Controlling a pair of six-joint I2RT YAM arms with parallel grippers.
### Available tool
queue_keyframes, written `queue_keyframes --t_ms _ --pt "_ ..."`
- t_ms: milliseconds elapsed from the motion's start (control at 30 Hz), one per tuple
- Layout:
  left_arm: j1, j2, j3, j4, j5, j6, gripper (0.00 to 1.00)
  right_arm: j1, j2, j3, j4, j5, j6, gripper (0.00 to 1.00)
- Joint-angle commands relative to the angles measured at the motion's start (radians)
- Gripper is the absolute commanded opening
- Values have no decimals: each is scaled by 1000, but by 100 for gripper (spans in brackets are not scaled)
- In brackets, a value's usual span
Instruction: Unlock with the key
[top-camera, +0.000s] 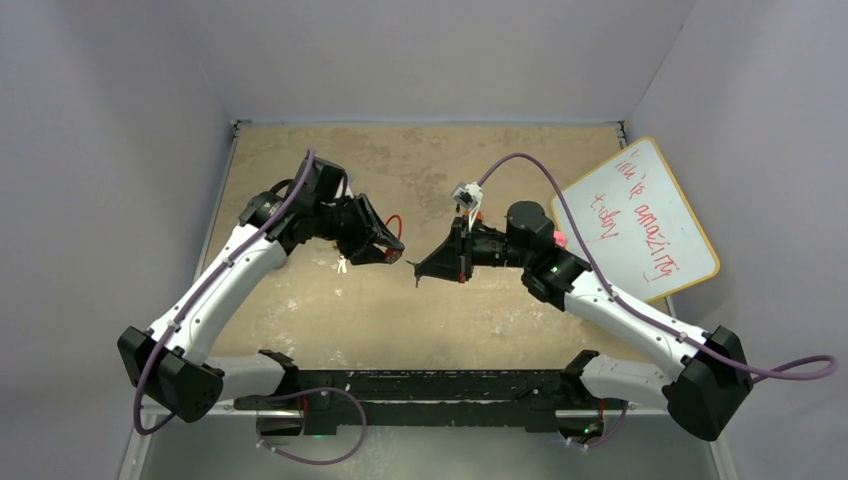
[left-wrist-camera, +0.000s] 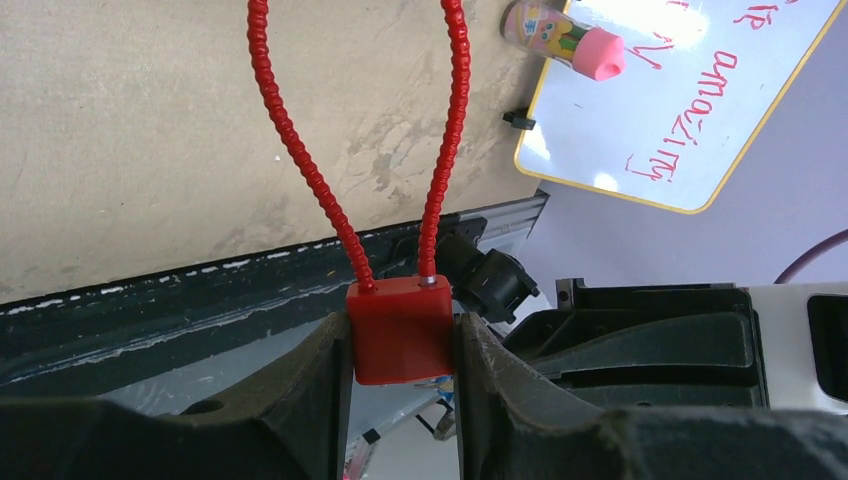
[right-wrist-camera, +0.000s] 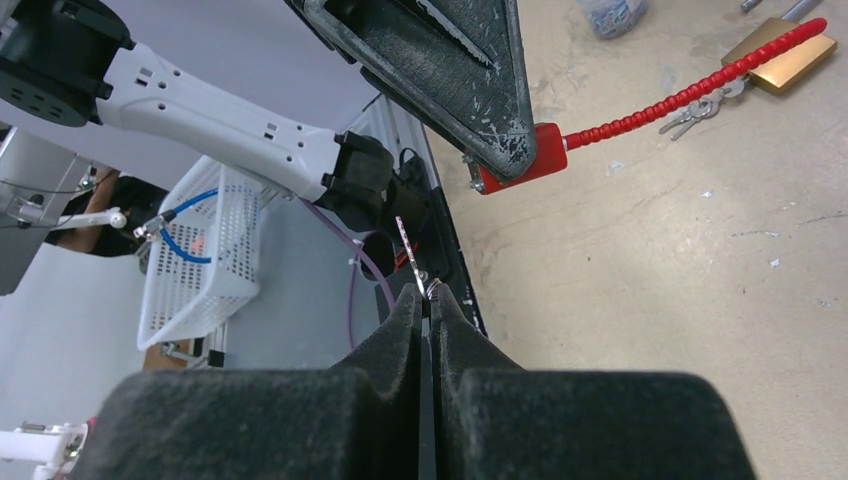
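Red plastic marks the lock (left-wrist-camera: 400, 335), a small block clamped on two sides between the black fingers of the left hand (top-camera: 388, 247), which is closed on it. From the top of the block a red beaded cable (left-wrist-camera: 300, 150) runs out in a long, narrow loop, with both ends seated in the block. Seen from above, the left hand holds the lock over the tan counter (top-camera: 430, 160), near its middle.

The right hand (top-camera: 422, 273) faces the left one, their tips near each other but apart. Its fingers are pressed together on a thin silver key (right-wrist-camera: 408, 248), seen edge-on, which sticks out past the fingertips. The lock sits ahead of the key and a little to one side, with a clear gap between them in the right wrist view.

In that same view the cable stretches away toward a brass padlock (right-wrist-camera: 790, 55) lying on the counter, with a small bunch of keys (right-wrist-camera: 702, 108) just beside it. Whether the cable touches the padlock cannot be told. A whiteboard (top-camera: 640, 215) with a yellow frame and red handwriting lies at the counter's right edge. A white mesh basket (right-wrist-camera: 195, 265) shows beyond the counter's edge, under the left arm.
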Motion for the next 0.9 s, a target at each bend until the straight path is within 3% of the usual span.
queue_keyframes --t_ms 0,867 --pt "8 -27 -6 42 38 -46 0 2 -12 18 -9 -35 -55 0" --pt "8 -74 -110 145 29 -77 0 7 60 24 -17 -51 -76 0"
